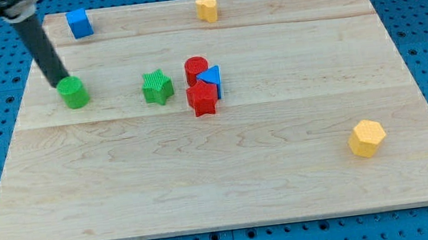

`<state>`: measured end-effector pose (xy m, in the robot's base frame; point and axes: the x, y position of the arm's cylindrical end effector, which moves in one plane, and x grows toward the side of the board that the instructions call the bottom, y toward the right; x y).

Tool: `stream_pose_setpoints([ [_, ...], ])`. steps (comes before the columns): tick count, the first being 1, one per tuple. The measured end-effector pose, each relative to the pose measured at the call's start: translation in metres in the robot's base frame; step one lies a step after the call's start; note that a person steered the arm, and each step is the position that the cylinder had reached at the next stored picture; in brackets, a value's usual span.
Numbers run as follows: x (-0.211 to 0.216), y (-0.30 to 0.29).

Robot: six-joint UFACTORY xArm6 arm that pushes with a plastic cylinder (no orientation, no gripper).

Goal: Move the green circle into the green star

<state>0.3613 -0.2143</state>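
Rig has no pincer, just the rod, so nothing to open or close. My tip (60, 79) sits at the far-left edge of the green circle (74, 93), touching or nearly so. Circle lies on the left part of the wooden board (229, 183); green star (158, 87) is to its right, clear gap btwn. Risk: contact is off-centre, on the far side, so a rightward push may send the circle curving toward the near edge, missing the star. Overshoot could drive the star into the red cylinder (196, 67), blue triangle (211, 77), red star (203, 99) cluster close on its right.
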Motion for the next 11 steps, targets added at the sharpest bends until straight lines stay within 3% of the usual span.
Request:
stream_pose_setpoints([
  [1, 0.008, -0.003],
  [2, 0.008, -0.083],
  [3, 0.042, -0.08],
  [5, 0.033, 0.083],
  [6, 0.033, 0.119],
  [8, -0.039, 0.042],
  [10, -0.139, 0.066],
  [11, -0.169, 0.084],
])
